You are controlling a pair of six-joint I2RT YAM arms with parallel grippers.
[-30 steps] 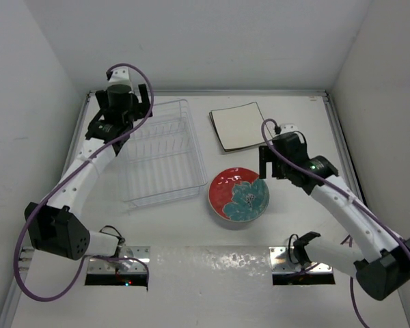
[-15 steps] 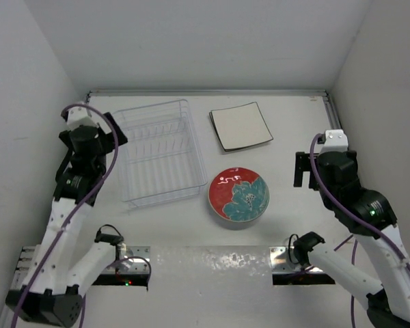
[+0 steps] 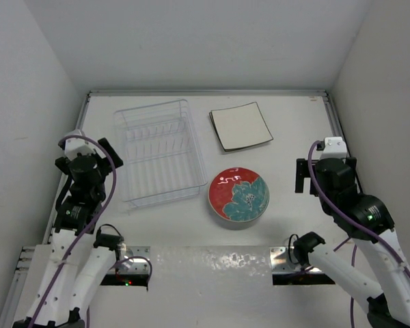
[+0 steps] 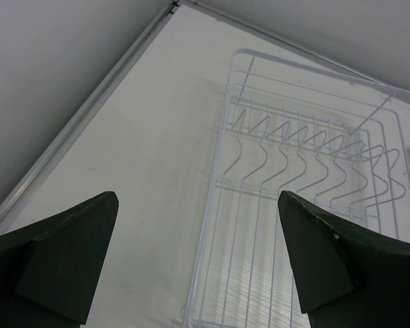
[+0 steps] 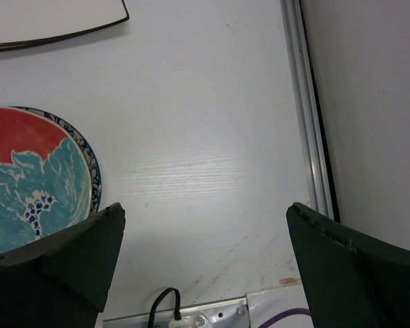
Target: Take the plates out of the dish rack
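- Near the left edge of the bench (image 3: pixel 294 116), the left gripper (image 4: pixel 197 205) hangs released, its dark wedge-shaped fingers (image 4: pixel 68 253) spread wide and gripping nothing.
- Just right of it, toward the far left corner, lies the dish rack (image 3: pixel 160 154), a white wire-frame rectangle with a ribbed floor and thin white zigzag wires.
- Right of the rack, near the far edge, sit the square plates (image 3: pixel 240 126). They are cream, glossy and dark-edged, and stacked flat.
- Nearer, mid-bench, the round red plate (image 3: pixel 238 196) with teal flowers lies flat. A blue-patterned rim shows around it, and it sits apart from the rack.
- Toward the right edge, the right gripper (image 5: pixel 205 212) hangs released over the white, faintly grained bench top.
- Along the right edge runs a metal rail (image 5: pixel 307 137).
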